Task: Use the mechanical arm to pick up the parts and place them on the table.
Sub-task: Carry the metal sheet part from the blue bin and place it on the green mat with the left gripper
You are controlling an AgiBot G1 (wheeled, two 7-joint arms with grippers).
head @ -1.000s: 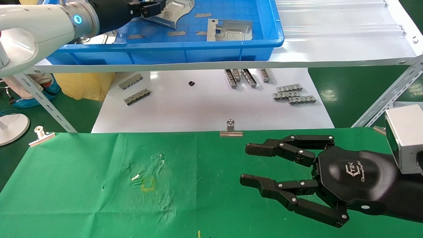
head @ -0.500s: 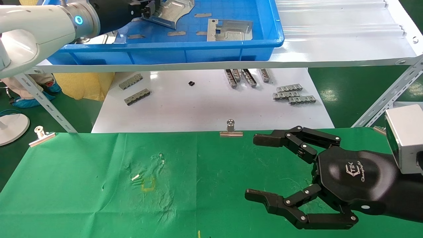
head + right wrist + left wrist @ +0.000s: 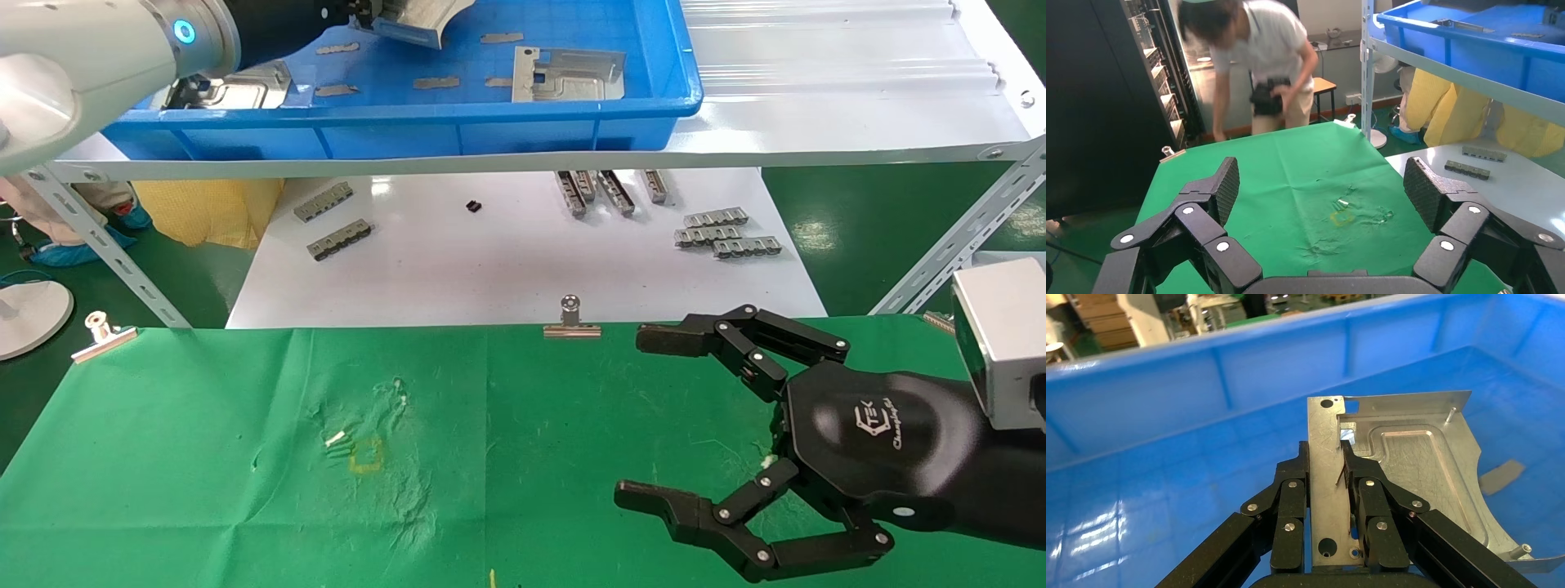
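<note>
The held part [image 3: 1407, 459] is a shiny silver stamped plate with an embossed recess, a round hole near each end of its flat flange and one curved-cut edge, and it hangs inside the blue tray [image 3: 458, 122], clear of the tray floor in the left wrist view. From the head camera only a sliver of that plate [image 3: 421, 20] shows at the top edge, the rest cut off by the frame. A second part [image 3: 568, 75] lies flat on the tray floor to the right, and a third [image 3: 225, 86] sits at the tray's left end, half hidden behind the left arm. The left gripper [image 3: 1326, 478] reaches into the tray from the left, its black link fingers [image 3: 1291, 502] pinched on the plate's flange from both sides. The right gripper [image 3: 645, 416] hovers high over the right half of the green table [image 3: 204, 457], palm logo up, its fingers spread wide and holding nothing.
</note>
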